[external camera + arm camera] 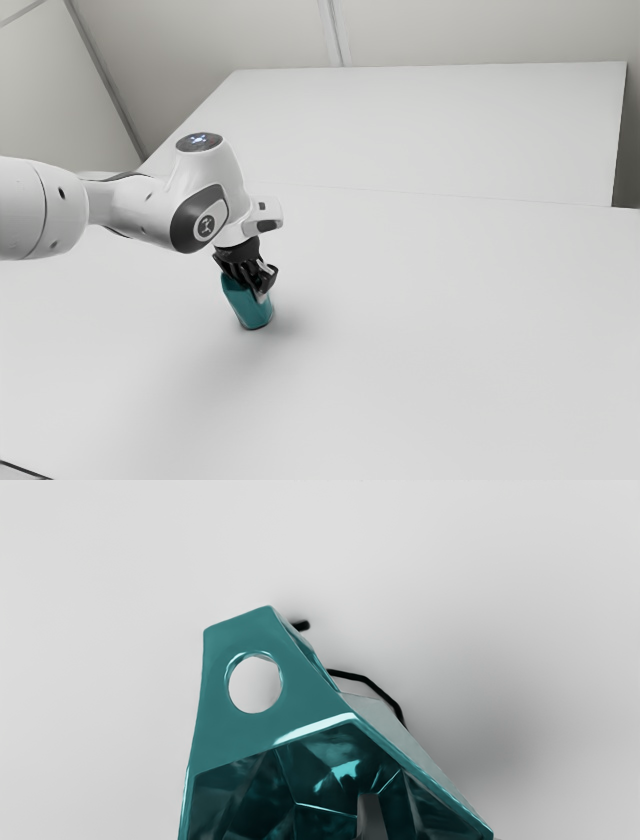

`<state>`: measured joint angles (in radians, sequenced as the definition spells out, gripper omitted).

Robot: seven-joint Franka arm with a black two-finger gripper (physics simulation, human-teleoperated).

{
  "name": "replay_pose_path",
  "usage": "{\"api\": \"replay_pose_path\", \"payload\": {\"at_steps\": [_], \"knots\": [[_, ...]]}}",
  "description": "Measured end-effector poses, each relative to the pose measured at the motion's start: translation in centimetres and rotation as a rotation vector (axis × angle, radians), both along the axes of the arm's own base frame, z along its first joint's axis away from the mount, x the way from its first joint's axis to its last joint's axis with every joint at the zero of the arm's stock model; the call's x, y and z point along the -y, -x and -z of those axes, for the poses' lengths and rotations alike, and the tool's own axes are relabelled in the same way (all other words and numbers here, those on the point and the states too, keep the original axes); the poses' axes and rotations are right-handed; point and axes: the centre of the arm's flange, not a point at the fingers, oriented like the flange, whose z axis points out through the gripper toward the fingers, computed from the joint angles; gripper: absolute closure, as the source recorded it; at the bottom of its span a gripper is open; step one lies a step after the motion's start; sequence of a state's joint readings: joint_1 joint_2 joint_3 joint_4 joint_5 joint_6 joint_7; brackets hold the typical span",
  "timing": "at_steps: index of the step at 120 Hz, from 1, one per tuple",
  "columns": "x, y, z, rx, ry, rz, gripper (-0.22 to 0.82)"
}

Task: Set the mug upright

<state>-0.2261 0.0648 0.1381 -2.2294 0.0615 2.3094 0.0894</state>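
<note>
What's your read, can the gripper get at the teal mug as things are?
Probably yes. The gripper is already down at the open end of the mug, and I see nothing else in the way. The mouth faces the wrist camera, so access looks free.

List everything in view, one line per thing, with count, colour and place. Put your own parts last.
mug: one, teal, at the gripper, over the table's near part; its handle has a round hole
table: white, below the mug and reaching back; a thin line crosses it, so one top or two, I cannot tell
walls: pale grey, beyond the table and at the exterior view's left
dark-edged thing: one, exterior view's lower left corner, too cut off to name
black marks: two, beside the mug, nature unclear
arm: one, white with dark grey parts, from the exterior view's left
gripper: one, black, at the mug's open end
</note>
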Motion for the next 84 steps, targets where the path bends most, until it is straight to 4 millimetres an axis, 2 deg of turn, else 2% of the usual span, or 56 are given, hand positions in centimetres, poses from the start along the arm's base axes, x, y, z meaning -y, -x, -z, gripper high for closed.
{"api": "replay_pose_path", "payload": {"at_steps": [24,48,64,84], "knots": [[0.0,0.0,-0.3,0.005,0.002,0.003,0.49],[0.0,0.0,-1.1,0.013,0.005,0.004,0.43],[-0.1,-0.1,-2.6,0.029,0.009,0.002,0.41],[-0.3,-1.0,-5.8,0.061,0.013,-0.001,0.39]]}}
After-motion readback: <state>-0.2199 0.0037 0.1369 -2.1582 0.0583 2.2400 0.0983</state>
